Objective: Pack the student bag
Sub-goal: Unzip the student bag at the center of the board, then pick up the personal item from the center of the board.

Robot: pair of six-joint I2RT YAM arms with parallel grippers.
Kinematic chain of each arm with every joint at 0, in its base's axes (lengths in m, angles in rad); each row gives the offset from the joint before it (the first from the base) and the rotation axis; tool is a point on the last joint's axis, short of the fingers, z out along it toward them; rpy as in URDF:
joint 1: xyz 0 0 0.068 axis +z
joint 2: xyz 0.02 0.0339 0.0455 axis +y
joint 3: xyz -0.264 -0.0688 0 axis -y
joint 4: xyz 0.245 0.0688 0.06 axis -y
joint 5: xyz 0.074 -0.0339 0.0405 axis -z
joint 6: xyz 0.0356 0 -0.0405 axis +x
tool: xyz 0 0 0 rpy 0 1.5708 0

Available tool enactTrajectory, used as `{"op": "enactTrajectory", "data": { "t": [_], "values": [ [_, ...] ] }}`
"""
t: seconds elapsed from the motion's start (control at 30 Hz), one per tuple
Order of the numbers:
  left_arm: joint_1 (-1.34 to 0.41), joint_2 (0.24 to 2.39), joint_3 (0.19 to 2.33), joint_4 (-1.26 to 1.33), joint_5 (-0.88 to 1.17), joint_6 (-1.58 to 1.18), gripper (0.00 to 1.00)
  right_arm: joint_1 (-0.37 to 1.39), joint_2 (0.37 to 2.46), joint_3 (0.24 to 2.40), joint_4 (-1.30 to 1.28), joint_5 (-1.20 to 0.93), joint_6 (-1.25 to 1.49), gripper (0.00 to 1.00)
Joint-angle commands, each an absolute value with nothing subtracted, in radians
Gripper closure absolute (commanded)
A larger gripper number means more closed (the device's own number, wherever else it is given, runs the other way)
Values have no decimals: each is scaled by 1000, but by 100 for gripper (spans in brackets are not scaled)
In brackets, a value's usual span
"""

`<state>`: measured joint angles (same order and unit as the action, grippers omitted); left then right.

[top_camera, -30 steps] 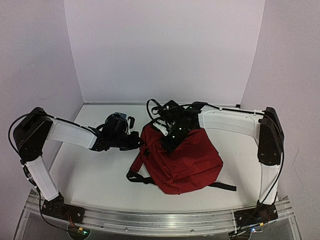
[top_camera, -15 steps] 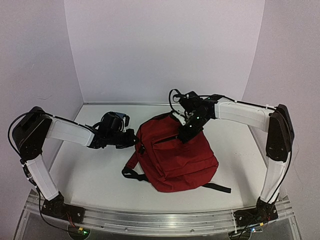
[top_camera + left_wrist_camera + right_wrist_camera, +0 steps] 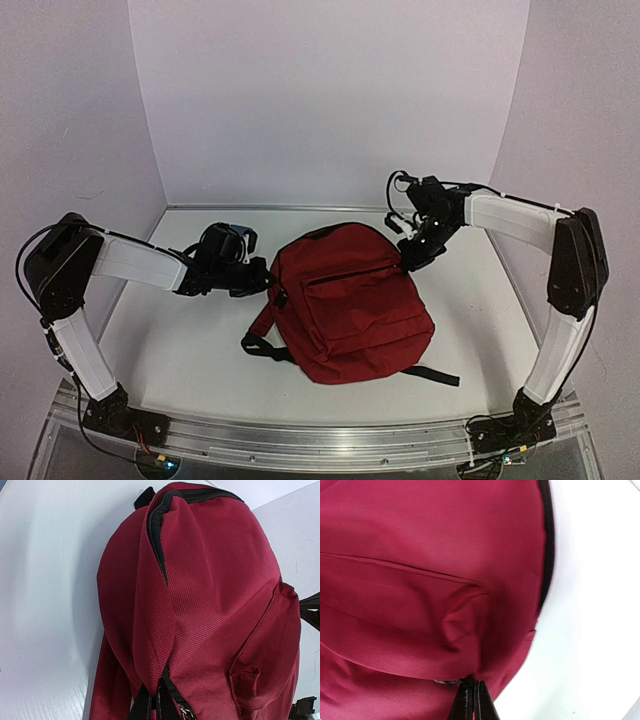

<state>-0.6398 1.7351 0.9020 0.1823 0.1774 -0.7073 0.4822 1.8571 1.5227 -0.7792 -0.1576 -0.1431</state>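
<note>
The bag (image 3: 372,335) lies flat in the middle of the worktop (image 3: 170,345), front pocket (image 3: 345,295) upward. One black strap (image 3: 262,347) trails off its lower left edge and another (image 3: 436,375) off its lower right.

The left pincer (image 3: 266,283) sits at the bag's left edge. In the left wrist view its fingers (image 3: 146,706) are pressed together at the bottom of the frame, clamped on the bag where the black zip (image 3: 156,535) runs down into them. A small metal ring (image 3: 186,712) lies just beside them.

The right pincer (image 3: 412,262) is at the bag's upper right edge. In the right wrist view its tips are squeezed together low in the frame against the red fabric. A small striped pull (image 3: 445,681) leads into them, though I cannot tell whether they grip the pull or only the cloth.
</note>
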Motion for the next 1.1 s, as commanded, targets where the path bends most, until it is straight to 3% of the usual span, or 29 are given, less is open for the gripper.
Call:
{"op": "enactTrajectory", "data": {
  "t": [0.0,0.2,0.27,0.47,0.67,0.93,1.07],
  "values": [
    [-610,1722,928,134,141,-687,93,453,1810,1519,-801,-147,-172,100],
    [-568,1665,950,93,107,-676,45,453,1829,1566,-803,-196,-153,100],
    [-522,1654,960,68,105,-688,35,454,1840,1586,-804,-194,-152,96],
    [-380,1664,1006,25,108,-707,16,453,1844,1616,-818,-236,-140,58],
    [-280,1776,1132,-41,95,-664,13,454,1774,1609,-841,-295,-109,25],
    [-217,1991,1357,-117,147,-584,16,453,1670,1571,-873,-347,-104,2],
    [-211,2076,1431,-114,192,-547,21,454,1637,1555,-883,-381,-107,2]
  ]
}}
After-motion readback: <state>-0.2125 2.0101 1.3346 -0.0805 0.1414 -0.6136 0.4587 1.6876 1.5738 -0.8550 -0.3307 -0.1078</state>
